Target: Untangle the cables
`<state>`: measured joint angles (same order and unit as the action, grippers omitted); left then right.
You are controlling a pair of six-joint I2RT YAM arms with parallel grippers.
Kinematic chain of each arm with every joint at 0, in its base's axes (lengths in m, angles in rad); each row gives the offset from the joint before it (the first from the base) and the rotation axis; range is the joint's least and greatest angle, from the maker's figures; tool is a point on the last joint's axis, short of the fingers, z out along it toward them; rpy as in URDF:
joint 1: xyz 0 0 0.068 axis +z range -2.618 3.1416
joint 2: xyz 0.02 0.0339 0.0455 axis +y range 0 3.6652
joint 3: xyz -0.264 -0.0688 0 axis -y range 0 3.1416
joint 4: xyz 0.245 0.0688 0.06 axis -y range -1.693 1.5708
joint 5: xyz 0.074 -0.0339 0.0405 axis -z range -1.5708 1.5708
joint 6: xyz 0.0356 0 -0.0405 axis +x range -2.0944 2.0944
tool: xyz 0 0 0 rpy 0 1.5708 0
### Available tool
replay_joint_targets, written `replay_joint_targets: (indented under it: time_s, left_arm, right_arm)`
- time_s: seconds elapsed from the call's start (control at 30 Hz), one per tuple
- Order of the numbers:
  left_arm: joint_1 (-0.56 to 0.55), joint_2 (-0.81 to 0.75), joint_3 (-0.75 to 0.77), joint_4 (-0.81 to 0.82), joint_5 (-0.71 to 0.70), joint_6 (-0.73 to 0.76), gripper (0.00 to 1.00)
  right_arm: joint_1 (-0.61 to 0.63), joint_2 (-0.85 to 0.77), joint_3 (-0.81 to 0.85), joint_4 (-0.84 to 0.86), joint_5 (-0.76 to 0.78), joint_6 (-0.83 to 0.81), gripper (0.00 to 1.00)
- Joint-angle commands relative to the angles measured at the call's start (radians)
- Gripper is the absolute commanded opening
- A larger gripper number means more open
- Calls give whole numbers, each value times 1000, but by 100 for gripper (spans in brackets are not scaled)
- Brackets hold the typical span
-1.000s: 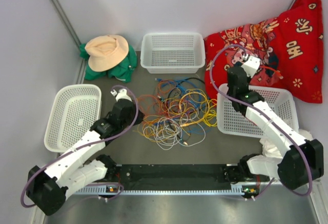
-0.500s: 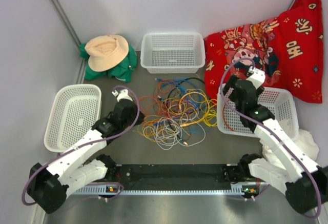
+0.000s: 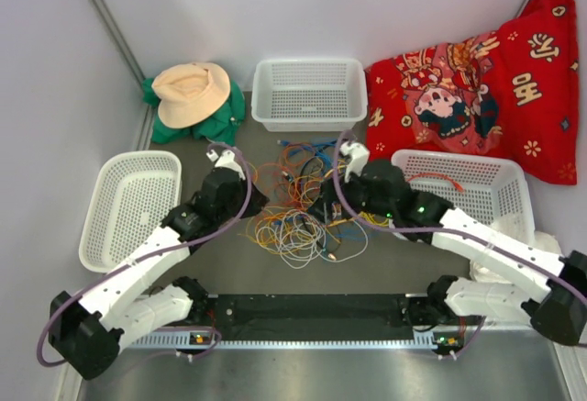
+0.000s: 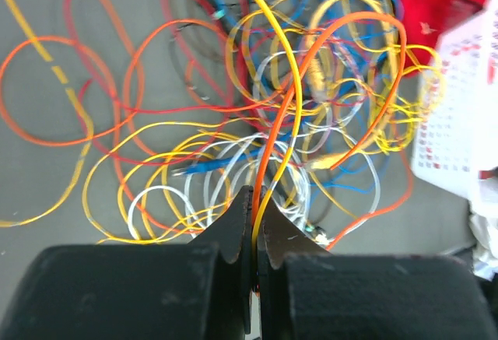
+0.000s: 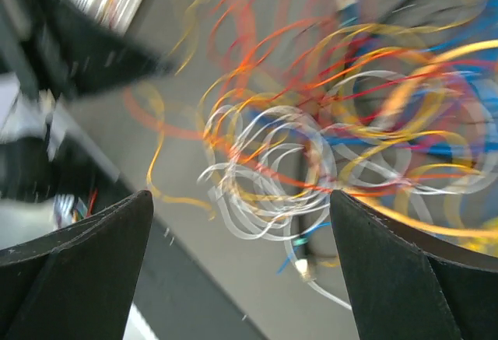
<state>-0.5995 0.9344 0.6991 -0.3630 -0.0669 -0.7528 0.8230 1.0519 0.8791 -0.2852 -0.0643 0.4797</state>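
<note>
At the near edge a black rail (image 3: 312, 312) carries both arm bases. Beyond it, on the grey table (image 3: 385, 268), the cables (image 3: 298, 213) lie in one tangled heap at the middle; the left gripper (image 4: 253, 200) is pinched closed on a yellow and an orange strand, and the right gripper (image 5: 241, 200) hangs over the heap, fingers spread wide, holding nothing. A left basket (image 3: 92, 236) and a right basket (image 3: 486, 181) flank the heap, a red cord (image 3: 437, 178) lying in the right one, and farther back stand a third basket (image 3: 309, 118), a tan hat (image 3: 191, 92) on green cloth (image 3: 225, 124) and a red printed blanket (image 3: 477, 71) against pale walls (image 3: 321, 6).
</note>
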Motion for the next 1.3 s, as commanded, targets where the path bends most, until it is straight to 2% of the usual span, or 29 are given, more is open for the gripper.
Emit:
replay_joint_targets:
  time_s: [0.0, 0.2, 0.33, 0.37, 0.43, 0.6, 0.73, 0.77, 0.8, 0.83, 0.87, 0.9, 0.93, 1.13, 1.23, 1.27]
  left_arm:
    - [-17, 15, 94, 12, 53, 41, 0]
    - [-25, 26, 138, -37, 47, 64, 0]
    - [-28, 17, 145, -54, 35, 70, 0]
    - [-29, 11, 146, -59, 30, 70, 0]
    - [-31, 3, 148, -65, 23, 73, 0]
    - [-29, -5, 165, -80, 15, 81, 0]
    - [-31, -5, 189, -105, 1, 87, 0]
    - [-29, -3, 197, -114, -22, 87, 0]
    - [-31, -2, 204, -143, -37, 89, 7]
    - [-29, 7, 212, -163, -57, 84, 27]
    - [-29, 15, 235, -194, -104, 78, 43]
    - [-31, 21, 247, -221, -134, 73, 67]
    - [-29, 33, 258, -270, -158, 67, 98]
    - [-29, -11, 270, -278, -235, 50, 99]
    - [-29, -75, 212, -209, -219, 43, 99]
    - [-29, -94, 191, -142, -203, 49, 99]
  right_arm:
    - [123, 78, 78, 84, -63, -99, 94]
    - [202, 232, 201, -14, -69, -251, 92]
    - [206, 302, 212, -40, -23, -260, 79]
    - [208, 306, 210, -35, -20, -260, 66]
    - [208, 309, 202, -31, -11, -256, 48]
    - [208, 316, 204, -57, -25, -260, 35]
    - [208, 286, 204, -86, -28, -247, 0]
    - [209, 252, 215, -94, -25, -239, 0]
    - [208, 231, 222, -117, -14, -227, 0]
    - [211, 205, 233, -130, -6, -221, 0]
    - [212, 179, 260, -149, 4, -217, 0]
    - [218, 121, 277, -182, 27, -213, 0]
    - [220, 96, 293, -198, 40, -214, 0]
    - [222, -32, 415, -334, 104, -210, 0]
    - [222, -61, 446, -356, 116, -201, 0]
    - [222, -66, 439, -358, 118, -201, 0]
